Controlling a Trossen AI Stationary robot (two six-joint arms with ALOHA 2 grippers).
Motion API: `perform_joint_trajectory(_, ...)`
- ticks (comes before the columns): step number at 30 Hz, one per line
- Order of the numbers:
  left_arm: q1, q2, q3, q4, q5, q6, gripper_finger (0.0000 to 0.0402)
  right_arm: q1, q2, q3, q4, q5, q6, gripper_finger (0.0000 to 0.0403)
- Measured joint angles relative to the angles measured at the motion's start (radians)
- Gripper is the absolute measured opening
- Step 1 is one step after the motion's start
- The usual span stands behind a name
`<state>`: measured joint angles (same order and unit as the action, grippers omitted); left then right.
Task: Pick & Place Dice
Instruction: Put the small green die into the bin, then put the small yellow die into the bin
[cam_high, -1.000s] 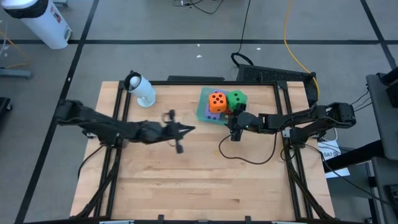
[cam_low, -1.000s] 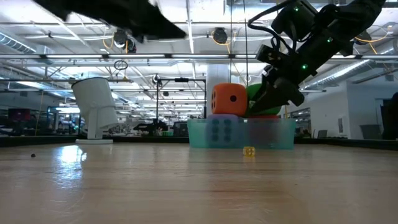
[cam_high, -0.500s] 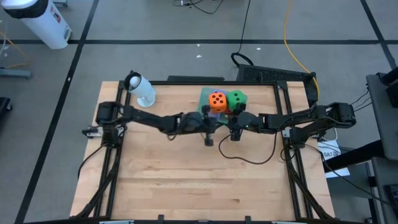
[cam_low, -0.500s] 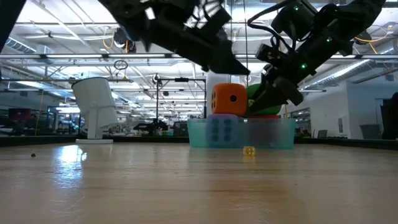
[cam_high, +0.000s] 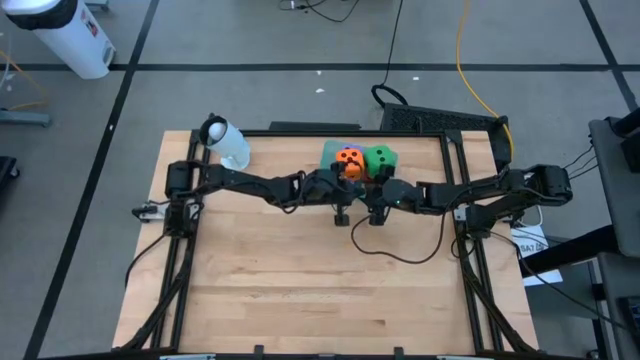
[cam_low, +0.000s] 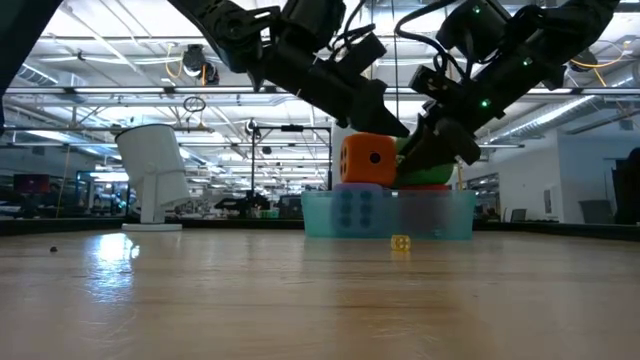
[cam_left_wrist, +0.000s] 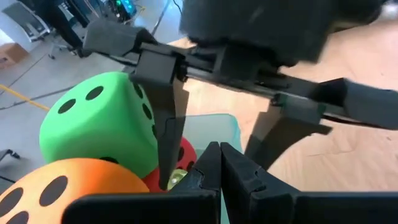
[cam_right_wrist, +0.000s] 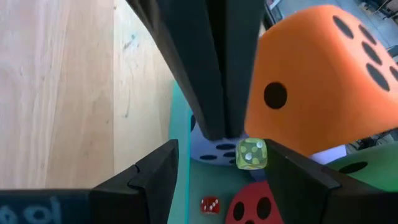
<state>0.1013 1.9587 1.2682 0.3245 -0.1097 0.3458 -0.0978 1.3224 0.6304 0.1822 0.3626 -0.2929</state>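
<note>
A translucent teal tray (cam_high: 325, 178) (cam_low: 450, 215) at the table's far middle holds the dice. The orange one (cam_high: 349, 160) (cam_low: 368, 158) sits on a purple one (cam_low: 350, 187). The green one (cam_high: 380, 158) (cam_left_wrist: 99, 130) sits above a red one (cam_low: 425, 186). My left gripper (cam_high: 358, 190) (cam_left_wrist: 219, 149) is shut, with its tips by the orange die's right side. They reach in between the fingers (cam_left_wrist: 168, 124) of my open right gripper (cam_high: 372, 200) (cam_right_wrist: 222, 146). A tiny yellow-green die (cam_right_wrist: 251, 153) shows at the left fingertips. My left gripper's shut fingertips (cam_right_wrist: 217, 127) slant down from the table's left, right beside the tiny yellow-green die. I cannot tell whether they touch it or the orange die.
A white cylinder (cam_high: 228, 143) (cam_low: 155, 180) stands at the far left. A dark cable (cam_high: 395, 255) loops over the wood right of centre. A tiny red die (cam_right_wrist: 209, 204) lies in the tray. A tiny yellow die (cam_low: 400, 243) shows at the tray's foot.
My left gripper, shut throughout, has swept from the table's middle left toward the right edge and a little down. It has arrived at the tray between my right gripper's fingers. The dice have kept their places.
</note>
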Motion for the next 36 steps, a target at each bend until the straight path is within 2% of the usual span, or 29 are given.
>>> perform_joint_trajectory(26,0.062,0.081,-0.001,0.076,0.027,-0.061,0.0003,0.0,0.0,0.0,0.036,-0.002,-0.006,0.0222)
perform_joint_trajectory(31,0.032,0.028,-0.001,0.028,0.02,-0.008,0.0002,0.001,0.0,0.0,0.031,0.0,-0.004,0.0222)
perform_joint_trajectory(33,0.005,-0.017,-0.001,-0.003,-0.017,0.008,0.0003,0.001,0.0,0.0,0.031,0.0,0.009,0.0222)
perform_joint_trajectory(36,-0.045,-0.119,-0.001,-0.095,-0.132,0.016,0.0002,0.001,0.0,0.0,0.03,0.001,0.026,0.0222)
